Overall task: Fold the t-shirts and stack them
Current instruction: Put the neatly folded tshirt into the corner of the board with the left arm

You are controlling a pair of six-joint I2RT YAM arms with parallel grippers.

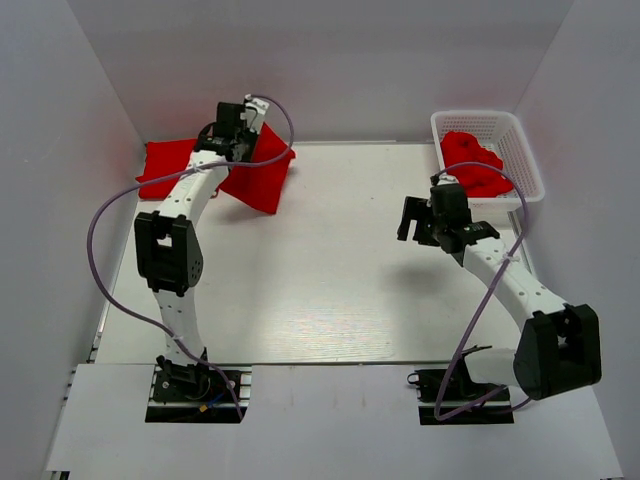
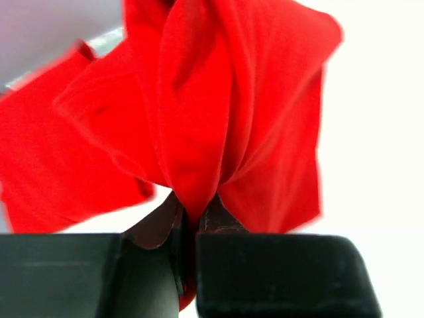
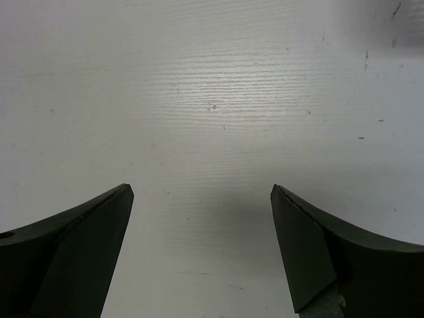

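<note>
My left gripper (image 1: 243, 143) is at the far left of the table, shut on a bunched fold of a red t-shirt (image 1: 258, 172) that hangs from it, its lower part draped on the table. In the left wrist view the cloth (image 2: 218, 112) is pinched between the closed fingers (image 2: 218, 218). Another red t-shirt (image 1: 165, 165) lies flat behind it by the back wall. More red shirts (image 1: 476, 166) sit crumpled in the white basket (image 1: 530, 160). My right gripper (image 1: 417, 222) is open and empty over bare table (image 3: 212, 99), left of the basket.
The white walls enclose the table on the left, back and right. The basket stands in the back right corner. A purple cable loops off each arm.
</note>
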